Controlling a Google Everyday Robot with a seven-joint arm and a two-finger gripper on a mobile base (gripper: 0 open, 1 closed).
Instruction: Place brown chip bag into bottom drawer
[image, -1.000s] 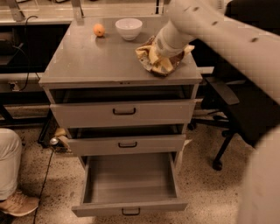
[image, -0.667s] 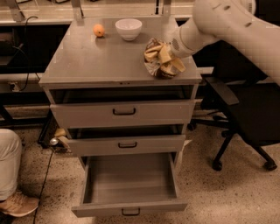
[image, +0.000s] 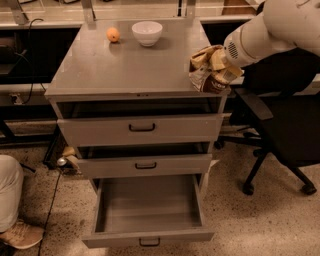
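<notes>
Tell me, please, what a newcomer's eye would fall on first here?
The robot's bulky white arm reaches in from the upper right, its end effector holding a wrinkly pale yellow and brown chip bag over the right front corner of the grey metal cabinet top. Below, the deep grey bottom drawer stands pulled open, lowest of three.

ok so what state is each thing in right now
gripper, shut on chip bag, at right front corner of cabinet
chip bag, crumpled, held in gripper
bottom drawer, pulled wide open
middle drawer, open a little
top drawer, open a little
bowl, upright on cabinet
orange, resting left of bowl
</notes>
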